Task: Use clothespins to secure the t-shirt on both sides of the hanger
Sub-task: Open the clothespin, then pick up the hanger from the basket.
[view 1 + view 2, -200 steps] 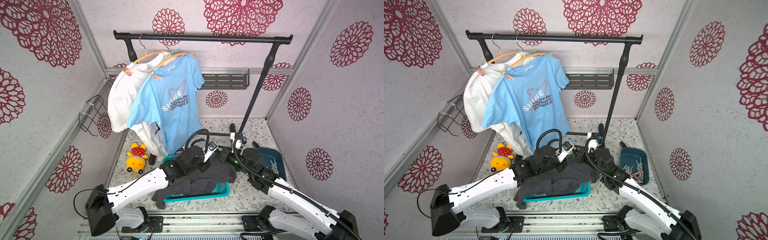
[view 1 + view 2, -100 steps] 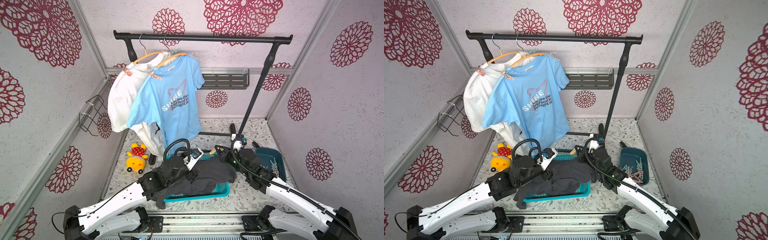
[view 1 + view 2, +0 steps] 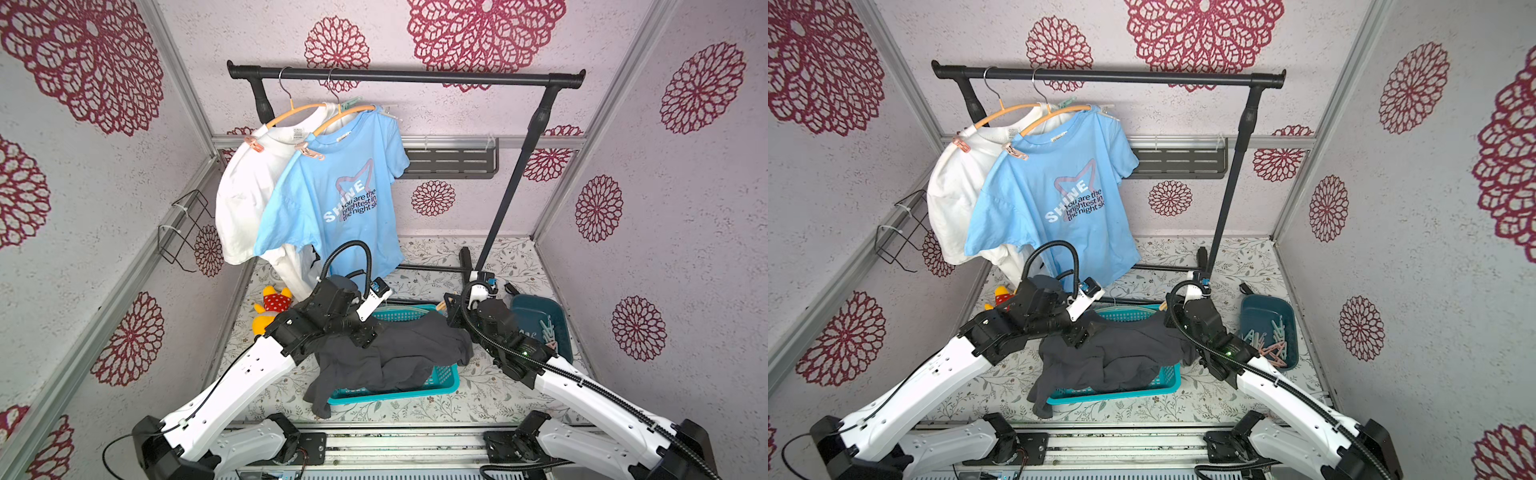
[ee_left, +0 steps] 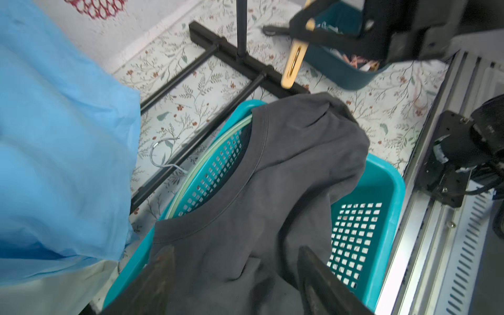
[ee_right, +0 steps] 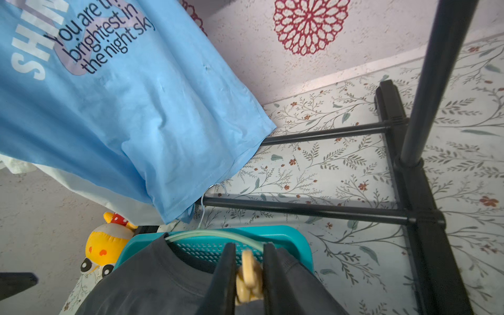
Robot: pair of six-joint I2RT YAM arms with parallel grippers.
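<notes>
Pinning looks unstarted: the grey t-shirt (image 3: 399, 353) drapes the teal basket (image 3: 442, 380), green hanger (image 4: 207, 161) in its collar. Right end effector (image 5: 248, 253) pinches a yellow-orange clothespin (image 5: 246, 283); left end effector (image 4: 234, 249) hangs spread above the shirt.

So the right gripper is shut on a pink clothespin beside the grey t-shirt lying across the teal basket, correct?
Not pink. The clothespin in the right gripper is yellow, as the right wrist view shows. The rest is right: the gripper is shut on it, beside the grey t-shirt lying across the teal basket.
</notes>
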